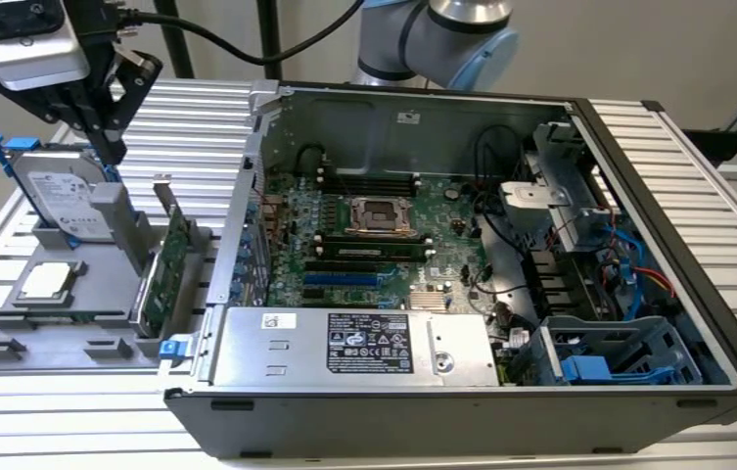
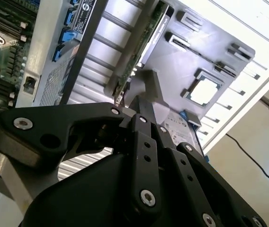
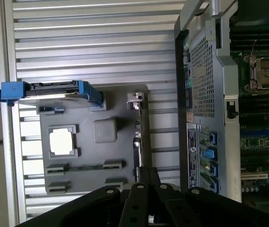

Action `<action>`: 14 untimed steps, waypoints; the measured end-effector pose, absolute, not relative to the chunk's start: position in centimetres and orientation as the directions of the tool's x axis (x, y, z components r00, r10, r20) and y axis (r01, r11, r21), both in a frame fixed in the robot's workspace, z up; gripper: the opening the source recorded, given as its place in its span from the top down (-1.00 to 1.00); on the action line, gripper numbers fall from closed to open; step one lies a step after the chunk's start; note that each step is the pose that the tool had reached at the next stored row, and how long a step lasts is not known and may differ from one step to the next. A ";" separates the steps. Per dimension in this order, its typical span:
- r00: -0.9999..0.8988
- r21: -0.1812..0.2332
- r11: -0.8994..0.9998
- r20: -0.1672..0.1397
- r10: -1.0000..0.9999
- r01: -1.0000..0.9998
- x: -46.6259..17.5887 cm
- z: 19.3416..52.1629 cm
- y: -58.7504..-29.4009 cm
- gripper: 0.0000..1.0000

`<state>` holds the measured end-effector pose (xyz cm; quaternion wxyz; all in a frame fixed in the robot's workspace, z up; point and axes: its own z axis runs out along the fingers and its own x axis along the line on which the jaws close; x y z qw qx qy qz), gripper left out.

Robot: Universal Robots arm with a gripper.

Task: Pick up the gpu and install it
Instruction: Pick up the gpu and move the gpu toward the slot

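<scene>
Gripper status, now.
Gripper: shut. The gpu stands on edge in the gray holder, not gripped.

In the first wrist view one end of the gpu (image 3: 137, 142) lies hidden behind the hand (image 3: 147, 172).

Bright, even light from overhead, diffuse; shadows soft and short. Exterior view: ribbed table (image 1: 681, 137) pale, close to washed out on the exterior view's right. Inside of the computer case (image 1: 407, 108) darker, with the deepest shade along its far wall. First wrist view: CPU chip (image 3: 61, 142) blown to flat white, table slats glaring, motherboard (image 3: 262, 118) dim and murky. Second wrist view: far slats burnt out white, gripper (image 2: 141, 106) near black against them, small glints on its screw heads.
</scene>
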<state>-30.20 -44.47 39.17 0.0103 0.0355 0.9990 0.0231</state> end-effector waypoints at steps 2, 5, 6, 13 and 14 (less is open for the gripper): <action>-0.997 0.047 0.996 -0.019 0.071 0.071 -30.2 39.1 -44.8 1.00; -0.997 0.047 0.996 -0.019 0.072 0.071 -30.3 39.1 -45.3 1.00; -0.997 0.047 0.996 -0.019 0.072 0.071 -30.3 39.1 -45.5 1.00; -0.997 0.047 0.996 -0.018 0.072 0.071 -30.5 39.1 -46.7 1.00; -0.997 0.047 0.996 -0.018 0.072 0.071 -30.5 39.0 -46.9 1.00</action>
